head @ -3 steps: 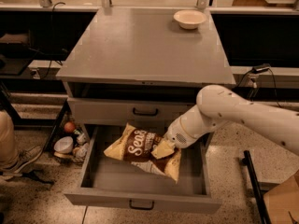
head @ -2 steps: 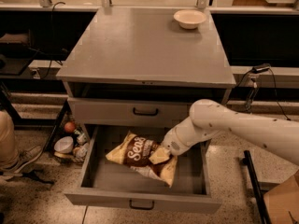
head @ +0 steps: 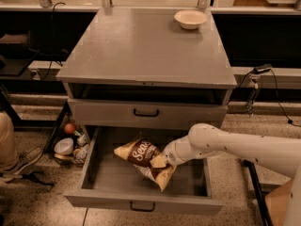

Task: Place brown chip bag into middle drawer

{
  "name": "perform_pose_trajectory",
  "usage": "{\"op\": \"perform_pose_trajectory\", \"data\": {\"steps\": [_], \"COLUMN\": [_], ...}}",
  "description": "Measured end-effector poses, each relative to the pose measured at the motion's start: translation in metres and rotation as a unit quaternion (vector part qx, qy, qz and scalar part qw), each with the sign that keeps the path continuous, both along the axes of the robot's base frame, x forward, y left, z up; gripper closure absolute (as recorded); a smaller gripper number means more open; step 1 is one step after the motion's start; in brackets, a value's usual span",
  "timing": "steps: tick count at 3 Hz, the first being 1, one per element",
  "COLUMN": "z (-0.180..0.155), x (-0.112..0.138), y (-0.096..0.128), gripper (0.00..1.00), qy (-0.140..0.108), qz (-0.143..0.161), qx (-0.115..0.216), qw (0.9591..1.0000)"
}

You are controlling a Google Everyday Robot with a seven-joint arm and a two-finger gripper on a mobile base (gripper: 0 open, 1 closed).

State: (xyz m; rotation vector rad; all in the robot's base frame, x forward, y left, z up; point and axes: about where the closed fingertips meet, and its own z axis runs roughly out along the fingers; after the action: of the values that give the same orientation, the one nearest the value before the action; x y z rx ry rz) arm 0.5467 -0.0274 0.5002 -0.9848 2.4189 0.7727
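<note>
Speckled floor (head: pixel 37 206) is seen around a grey bench (head: pixel 141 46), on whose top a bowl (head: pixel 190 19) is left at the back right. At the bench's foot the drawer (head: pixel 141 202) is pulled fully out, so that it can be loaded from above. Inside it the bag (head: pixel 143 152) is held tilted, one corner low toward the tray. The gripper (head: pixel 165 160) is clamped on the bag's right edge, probably for a gentle set-down. Compared with a moment earlier, the arm (head: pixel 235 145) is lowered and the bag is sunk deeper into the drawer.
</note>
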Motion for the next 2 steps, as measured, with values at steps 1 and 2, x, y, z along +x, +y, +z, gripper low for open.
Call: {"op": "perform_pose_trajectory", "data": {"steps": [1, 2], "z": [-0.018, -0.023], "x": [0.019, 0.031], "y": [0.006, 0.009], "gripper": [0.81, 0.5], "qy": [-0.013, -0.028], "qz": [-0.036, -0.058], "qx": [0.015, 0.035], "qw": [0.9991, 0.9973]}}
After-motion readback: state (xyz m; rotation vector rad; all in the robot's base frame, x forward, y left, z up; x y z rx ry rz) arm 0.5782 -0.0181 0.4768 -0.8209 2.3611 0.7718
